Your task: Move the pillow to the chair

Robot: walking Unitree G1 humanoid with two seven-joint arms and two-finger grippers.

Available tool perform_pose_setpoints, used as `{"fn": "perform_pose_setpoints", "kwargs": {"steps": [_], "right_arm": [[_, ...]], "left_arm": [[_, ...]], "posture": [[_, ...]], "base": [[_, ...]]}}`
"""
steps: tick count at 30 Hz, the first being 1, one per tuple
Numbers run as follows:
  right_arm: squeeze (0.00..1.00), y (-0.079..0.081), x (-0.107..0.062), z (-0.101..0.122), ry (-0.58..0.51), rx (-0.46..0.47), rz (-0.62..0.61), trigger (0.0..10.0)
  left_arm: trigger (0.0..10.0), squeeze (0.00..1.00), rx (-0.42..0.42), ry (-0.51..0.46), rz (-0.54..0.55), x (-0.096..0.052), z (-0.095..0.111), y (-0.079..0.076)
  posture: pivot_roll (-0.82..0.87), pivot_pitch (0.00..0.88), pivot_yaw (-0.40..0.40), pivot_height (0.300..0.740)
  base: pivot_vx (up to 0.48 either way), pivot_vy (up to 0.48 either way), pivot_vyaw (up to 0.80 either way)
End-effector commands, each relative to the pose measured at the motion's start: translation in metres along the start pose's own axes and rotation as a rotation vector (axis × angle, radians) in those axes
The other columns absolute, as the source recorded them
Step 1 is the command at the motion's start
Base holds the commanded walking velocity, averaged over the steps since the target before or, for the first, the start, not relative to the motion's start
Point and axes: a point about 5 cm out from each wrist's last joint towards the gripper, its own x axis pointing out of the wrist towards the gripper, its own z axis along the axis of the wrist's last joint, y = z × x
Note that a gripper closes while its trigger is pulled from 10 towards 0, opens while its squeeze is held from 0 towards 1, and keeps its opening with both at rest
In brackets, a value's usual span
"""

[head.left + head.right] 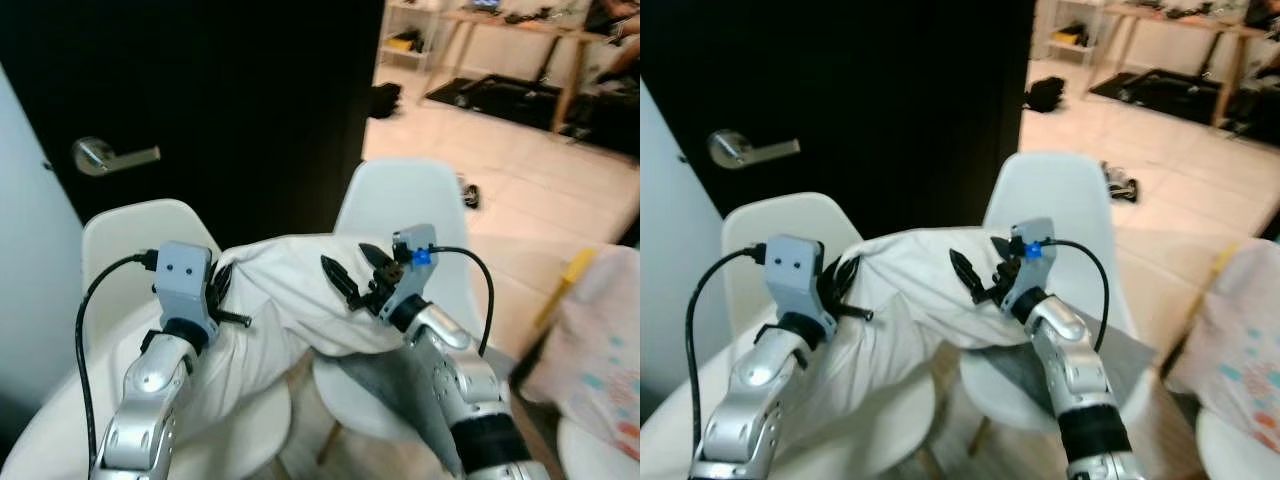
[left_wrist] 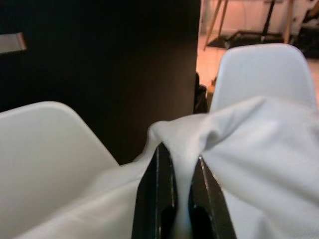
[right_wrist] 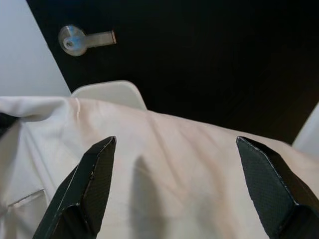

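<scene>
The white pillow (image 1: 290, 290) sags between two white chairs, draped from the left chair (image 1: 130, 235) at 9 o'clock across to the right chair (image 1: 405, 200) at 1 o'clock, in front of a black door (image 1: 220, 100).

The left gripper (image 2: 182, 184) is clamped on a pinched fold of the pillow: its wrist view shows cloth squeezed up between the two black fingers (image 2: 162, 189), a detail the head views blur, where the gripper (image 1: 225, 300) sits at the pillow's left end.

The right gripper (image 1: 360, 272) hovers at the pillow's right part with its fingers spread wide. Its wrist view shows both fingertips (image 3: 97, 169) apart above the cloth, with the pillow's surface between them; whether the tips touch the fabric is hard to tell. That view also shows the door handle (image 3: 82, 40) and the left chair's back.

The head views alone show a grey cloth (image 1: 400, 380) on the right chair's seat under the right arm, a patterned fabric (image 1: 595, 340) cut off at 3 o'clock, and a blurred room with a wooden table (image 1: 520, 30) at 1 o'clock. The pillow's lower edge is in view between the arms.
</scene>
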Motion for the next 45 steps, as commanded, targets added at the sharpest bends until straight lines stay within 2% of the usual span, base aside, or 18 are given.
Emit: {"fn": "perform_pose_setpoints", "kwargs": {"steps": [1, 9, 15, 18, 22, 23, 25, 26, 28, 29, 31, 32, 33, 35, 40, 42, 44, 45], "right_arm": [[0.00, 0.001, 0.002, 0.002, -0.003, 0.003, 0.002, 10.0], [0.00, 0.000, 0.003, 0.002, 0.000, 0.015, -0.013, 10.0], [0.00, 0.000, 0.003, 0.001, 0.007, 0.013, -0.013, 10.0], [0.00, 0.000, 0.006, -0.005, 0.090, -0.026, -0.014, 10.0], [0.00, -0.001, 0.007, -0.008, 0.124, -0.026, -0.032, 10.0], [0.00, -0.002, 0.007, -0.008, 0.127, -0.008, -0.039, 10.0], [0.00, -0.004, 0.007, -0.008, 0.125, 0.038, -0.049, 10.0], [0.00, -0.004, 0.007, -0.008, 0.125, 0.038, -0.049, 10.0], [0.00, -0.005, 0.007, -0.008, 0.127, 0.055, -0.049, 10.0], [0.00, -0.005, 0.007, -0.008, 0.127, 0.055, -0.049, 10.0], [0.00, -0.005, 0.007, -0.008, 0.127, 0.060, -0.047, 10.0], [0.00, -0.005, 0.007, -0.008, 0.127, 0.060, -0.047, 10.0], [0.00, -0.004, 0.007, -0.008, 0.130, 0.057, -0.046, 10.0], [0.00, -0.004, 0.007, -0.008, 0.141, 0.048, -0.047, 10.0], [0.00, -0.004, 0.008, -0.011, 0.181, 0.022, -0.058, 10.0], [0.00, -0.004, 0.009, -0.012, 0.205, 0.002, -0.059, 10.0], [0.00, -0.003, 0.009, -0.012, 0.217, -0.005, -0.055, 10.0], [0.00, -0.003, 0.009, -0.012, 0.217, -0.005, -0.055, 10.0]], "left_arm": [[10.0, 0.00, 0.023, -0.120, -0.011, 0.004, 0.026, 0.001], [10.0, 0.00, 0.038, -0.076, -0.089, 0.003, 0.019, -0.006], [10.0, 0.00, 0.051, -0.062, -0.097, 0.003, 0.016, -0.007], [10.0, 0.00, 0.108, -0.038, -0.107, 0.002, 0.011, -0.005], [10.0, 0.00, 0.153, -0.024, -0.112, 0.003, 0.008, -0.004], [10.0, 0.00, 0.189, -0.020, -0.113, 0.003, 0.007, -0.003], [10.0, 0.00, 0.312, -0.010, -0.111, 0.006, 0.008, 0.003], [10.0, 0.00, 0.312, -0.010, -0.111, 0.006, 0.008, 0.003], [10.0, 0.00, 0.436, -0.010, -0.105, 0.008, 0.011, 0.010], [10.0, 0.00, 0.436, -0.010, -0.105, 0.008, 0.011, 0.010], [10.0, 0.00, 0.516, -0.015, -0.087, 0.010, 0.016, 0.018], [10.0, 0.00, 0.516, -0.015, -0.087, 0.010, 0.016, 0.018], [10.0, 0.00, 0.587, -0.035, -0.055, 0.012, 0.025, 0.027], [10.0, 0.00, 0.617, -0.052, -0.033, 0.012, 0.030, 0.031], [10.0, 0.00, 0.617, -0.062, -0.029, 0.013, 0.029, 0.030], [10.0, 0.00, 0.644, -0.057, -0.064, 0.012, 0.021, 0.021], [10.0, 0.00, 0.708, -0.050, -0.109, 0.010, 0.012, 0.012], [10.0, 0.00, 0.708, -0.050, -0.109, 0.010, 0.012, 0.012]], "posture": [[0.05, 0.000, -0.038, 0.740], [0.05, 0.000, -0.037, 0.740], [0.04, 0.000, -0.037, 0.740], [0.04, 0.000, -0.037, 0.740], [0.04, 0.000, -0.040, 0.735], [0.04, 0.000, -0.041, 0.730], [0.05, 0.000, -0.042, 0.720], [0.05, 0.000, -0.042, 0.720], [0.05, 0.000, -0.042, 0.710], [0.05, 0.000, -0.042, 0.710], [0.05, 0.000, -0.042, 0.700], [0.05, 0.000, -0.042, 0.700], [0.05, 0.000, -0.041, 0.690], [0.05, 0.000, -0.042, 0.680], [0.05, 0.000, -0.040, 0.670], [0.05, 0.000, -0.041, 0.660], [0.05, 0.000, -0.041, 0.650], [0.05, 0.000, -0.041, 0.650]], "base": [[0.334, 0.000, 0.80], [0.117, 0.000, 0.10], [0.000, 0.000, 0.00], [0.000, 0.000, 0.00], [0.000, 0.000, 0.00], [0.000, 0.000, 0.00], [0.000, 0.000, 0.00], [0.000, 0.000, 0.00], [0.000, 0.000, 0.00], [0.000, 0.000, 0.00], [0.000, 0.000, 0.00], [0.000, 0.000, 0.00], [0.000, 0.000, 0.00], [0.000, 0.000, 0.00], [0.000, 0.000, 0.00], [0.000, 0.000, 0.00], [0.000, 0.000, 0.00], [0.000, 0.000, 0.00]]}}
